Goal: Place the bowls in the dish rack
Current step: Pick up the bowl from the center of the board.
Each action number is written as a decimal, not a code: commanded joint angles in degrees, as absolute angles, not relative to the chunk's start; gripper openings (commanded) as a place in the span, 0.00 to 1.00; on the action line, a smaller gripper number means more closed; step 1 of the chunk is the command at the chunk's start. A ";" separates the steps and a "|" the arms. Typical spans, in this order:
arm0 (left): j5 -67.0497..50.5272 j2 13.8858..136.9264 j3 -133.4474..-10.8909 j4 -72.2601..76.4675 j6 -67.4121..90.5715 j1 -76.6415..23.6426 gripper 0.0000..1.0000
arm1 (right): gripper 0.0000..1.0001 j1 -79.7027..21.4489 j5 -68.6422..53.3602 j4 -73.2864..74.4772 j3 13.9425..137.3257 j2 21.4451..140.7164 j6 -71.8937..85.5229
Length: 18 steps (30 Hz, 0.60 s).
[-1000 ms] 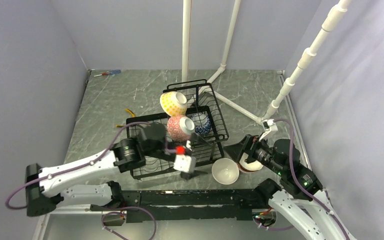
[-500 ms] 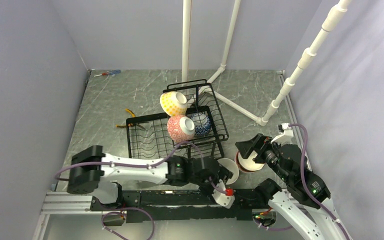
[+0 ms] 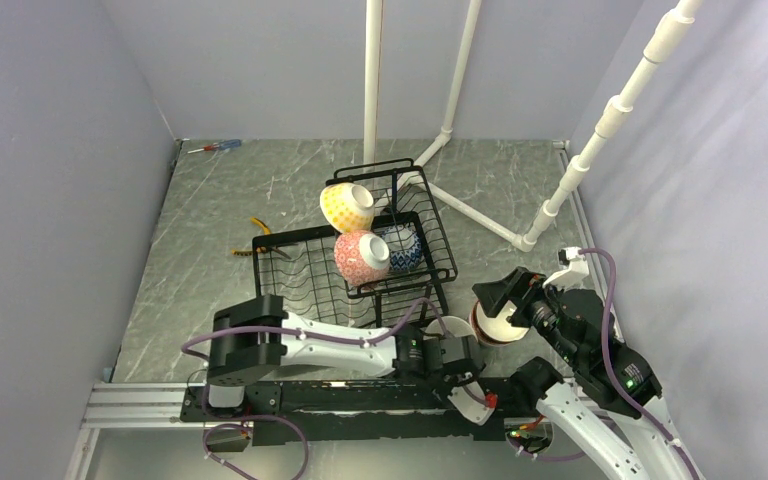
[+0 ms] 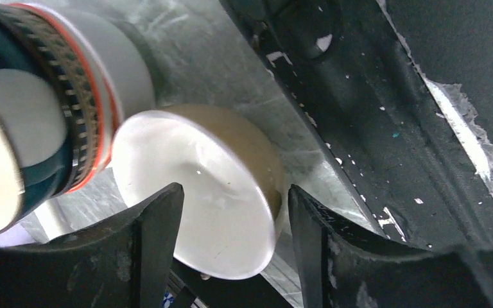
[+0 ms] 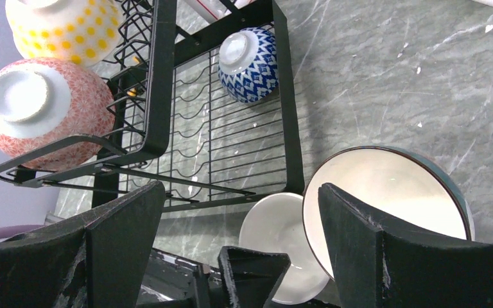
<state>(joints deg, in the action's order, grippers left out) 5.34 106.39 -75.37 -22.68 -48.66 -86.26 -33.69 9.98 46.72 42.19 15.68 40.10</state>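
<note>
- Left wrist view: the left pincer (image 4: 234,189) stands partly open astride the white bowl (image 4: 199,199). One finger overlaps the bowl's inside. The other is just beside its outer wall, with a sliver of desk (image 4: 231,70) between them, so no clamp shows.
- The white bowl sits near the desk's near edge, just right of the dish rack (image 3: 290,270). The stack of bowls (image 4: 58,122) is close against its right.
- Right wrist view: the right pincer (image 5: 241,189) is wide open and empty, hanging above the stack's teal-walled top bowl (image 5: 385,205).
- Top external view: the rack holds a yellow dotted bowl (image 3: 345,205), a pink-red bowl (image 3: 360,257) and a blue-white bowl (image 3: 402,248).
- The left arm lies along the near edge in front of the rack, and a screwdriver (image 3: 215,147) is at the far left.
</note>
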 commanded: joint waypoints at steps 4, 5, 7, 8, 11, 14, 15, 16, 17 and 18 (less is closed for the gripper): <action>7.57 110.72 -78.21 -27.02 -49.40 -86.66 0.61 | 0.94 -33.92 10.72 45.62 43.82 15.28 39.11; 7.80 111.19 -78.19 -26.87 -49.46 -86.64 0.60 | 0.94 -33.88 10.70 45.62 43.78 15.37 39.01; 8.68 112.02 -78.20 -26.31 -49.23 -86.65 0.57 | 0.94 -33.90 10.56 45.57 43.68 15.38 38.96; 8.92 112.48 -78.14 -26.22 -49.19 -86.64 0.56 | 0.94 -33.93 10.47 45.47 43.62 15.42 38.96; 9.18 113.27 -78.26 -25.88 -49.13 -86.72 0.44 | 0.94 -33.84 9.93 45.11 43.43 15.47 38.84; 9.71 113.02 -77.86 -25.41 -49.00 -86.68 0.31 | 0.94 -33.91 9.84 45.00 43.47 15.53 38.62; 9.82 112.68 -77.75 -25.40 -48.96 -86.73 0.28 | 0.94 -33.94 9.84 44.98 43.58 15.70 38.57; 9.85 112.35 -77.54 -25.33 -48.83 -86.75 0.25 | 0.94 -33.88 9.84 45.00 43.72 15.81 38.46; 9.83 111.99 -77.27 -25.16 -48.86 -86.75 0.22 | 0.94 -33.93 9.72 44.91 43.91 15.94 38.40; 9.96 111.57 -76.88 -24.88 -48.92 -86.87 0.19 | 0.94 -33.88 9.67 44.77 43.95 16.03 38.19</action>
